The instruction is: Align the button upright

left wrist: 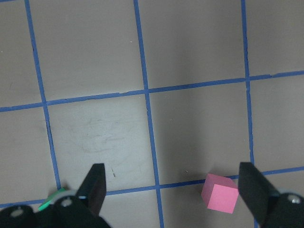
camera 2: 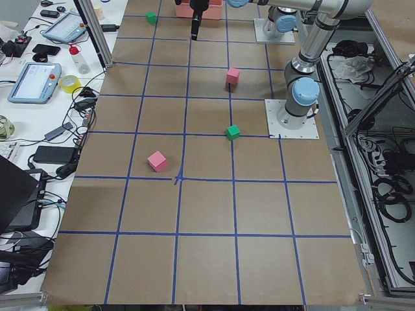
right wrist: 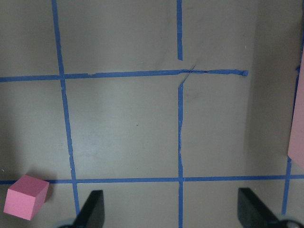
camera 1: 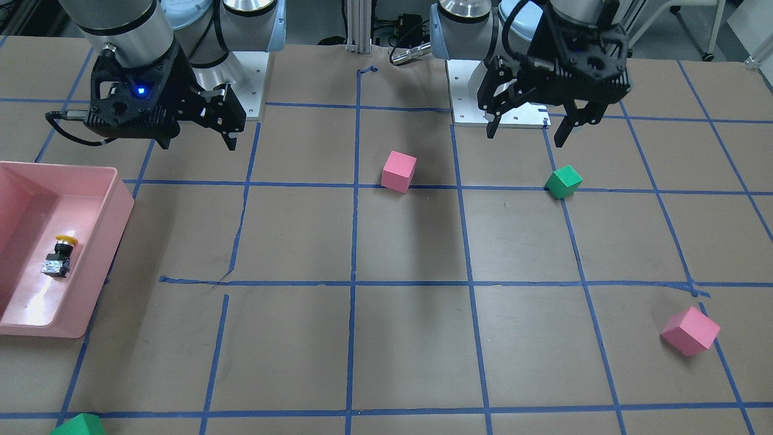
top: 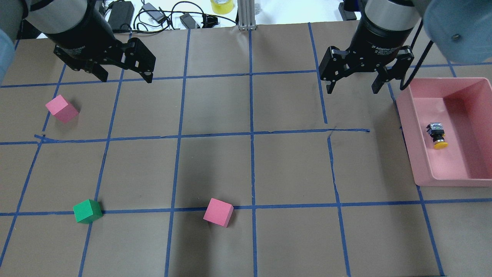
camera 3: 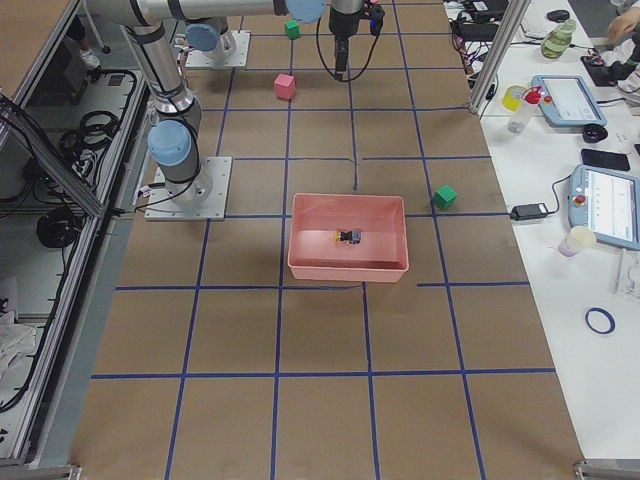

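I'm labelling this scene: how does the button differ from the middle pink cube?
The button lies on its side inside the pink bin; the cube sits on one face on the table. The button is smaller than the cube. The button has a yellow cap, black collar and grey base; the cube is plain pink all over. Shared: both lie free, with nothing holding them.
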Controlling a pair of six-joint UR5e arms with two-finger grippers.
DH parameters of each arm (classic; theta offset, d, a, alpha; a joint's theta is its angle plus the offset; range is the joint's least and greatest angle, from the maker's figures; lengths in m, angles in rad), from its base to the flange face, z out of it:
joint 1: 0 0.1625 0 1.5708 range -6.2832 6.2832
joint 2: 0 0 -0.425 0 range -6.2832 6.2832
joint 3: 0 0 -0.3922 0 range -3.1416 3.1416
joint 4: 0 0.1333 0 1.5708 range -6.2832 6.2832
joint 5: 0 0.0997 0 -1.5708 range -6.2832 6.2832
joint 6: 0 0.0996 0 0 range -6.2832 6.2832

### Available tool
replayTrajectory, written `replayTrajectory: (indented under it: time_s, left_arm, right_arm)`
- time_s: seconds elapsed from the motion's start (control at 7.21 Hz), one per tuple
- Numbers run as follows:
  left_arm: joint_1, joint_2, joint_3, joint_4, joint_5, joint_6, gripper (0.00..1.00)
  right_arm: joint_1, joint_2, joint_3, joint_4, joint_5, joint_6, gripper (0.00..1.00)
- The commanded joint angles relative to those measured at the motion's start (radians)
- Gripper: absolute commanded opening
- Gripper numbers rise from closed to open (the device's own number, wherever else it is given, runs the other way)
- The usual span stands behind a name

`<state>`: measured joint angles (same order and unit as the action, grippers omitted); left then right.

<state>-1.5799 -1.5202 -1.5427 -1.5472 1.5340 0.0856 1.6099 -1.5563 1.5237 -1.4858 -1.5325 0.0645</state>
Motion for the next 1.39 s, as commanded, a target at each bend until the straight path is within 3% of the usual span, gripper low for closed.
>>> replayTrajectory:
  time_s: [0.0, 1.25]
  left_arm:
    - [0.001, -0.005, -0.025, 0.004, 0.011, -0.001, 1.00]
    - [0.004, -0.009, -0.008, 0.007, -0.003, -0.001, 1.00]
  right_arm:
    - [-0.001, 0.001, -0.001, 0.001, -0.003, 0.000, 1.00]
    - [-0.001, 0.004, 0.009, -0.019, -0.003, -0.003, 1.00]
